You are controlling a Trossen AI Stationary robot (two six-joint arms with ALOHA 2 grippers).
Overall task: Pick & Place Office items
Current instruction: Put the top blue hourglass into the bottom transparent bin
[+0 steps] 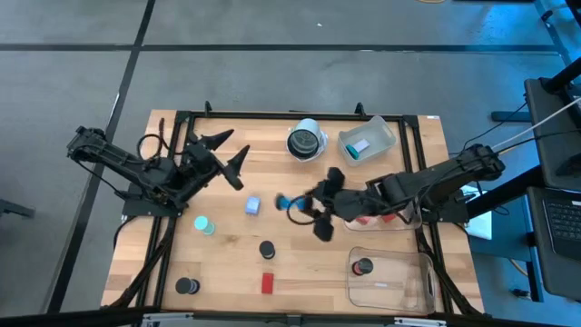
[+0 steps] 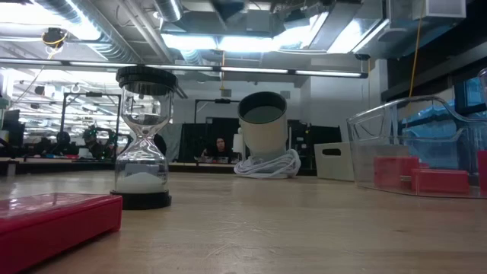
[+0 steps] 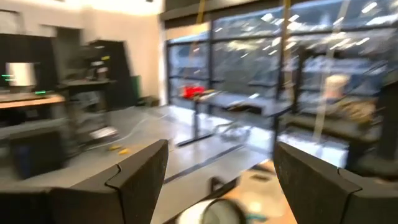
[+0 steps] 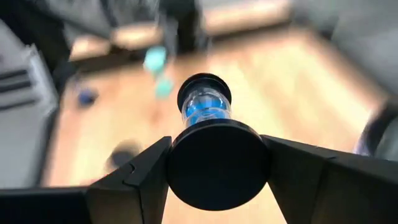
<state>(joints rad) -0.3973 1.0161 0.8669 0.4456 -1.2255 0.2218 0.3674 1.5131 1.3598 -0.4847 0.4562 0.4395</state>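
From above, you see a wooden worktop (image 1: pixel 227 272) with a dark arm at each side. Your right end effector (image 1: pixel 307 211) sits near the middle of the worktop and is clamped on a blue-sand hourglass (image 1: pixel 292 202); the right wrist view shows the hourglass (image 4: pixel 205 112) end-on, one black cap pressed between the two fingers (image 4: pixel 140 171). Your left end effector (image 1: pixel 227 154) is raised over the far left part of the worktop, its fingers (image 3: pixel 140 174) spread apart with nothing between them.

Containers: an opaque grey plastic bin (image 1: pixel 368 138) stands at the far right corner and holds a pale blue and white piece (image 1: pixel 359 147). A second, clear bin (image 1: pixel 390 280) lies at the near right edge, with a dark hourglass with a red middle (image 1: pixel 363 267) in it. In the low view, a clear bin (image 2: pixel 415 148) on the right holds red blocks (image 2: pixel 440 181). A round white-and-dark cup (image 1: pixel 306 142) stands at the far edge beside the first bin, with a white cord (image 2: pixel 268 166) coiled at its foot.

Loose on the worktop: a teal round piece (image 1: pixel 205 224), a pale blue rectangle (image 1: pixel 252 206), a black round piece (image 1: pixel 267 248), a red block (image 1: pixel 268 283), and another black round piece (image 1: pixel 187 287) near the front left corner. At table height, a white-sand hourglass (image 2: pixel 143 137) stands upright just behind the red block (image 2: pixel 57 221).
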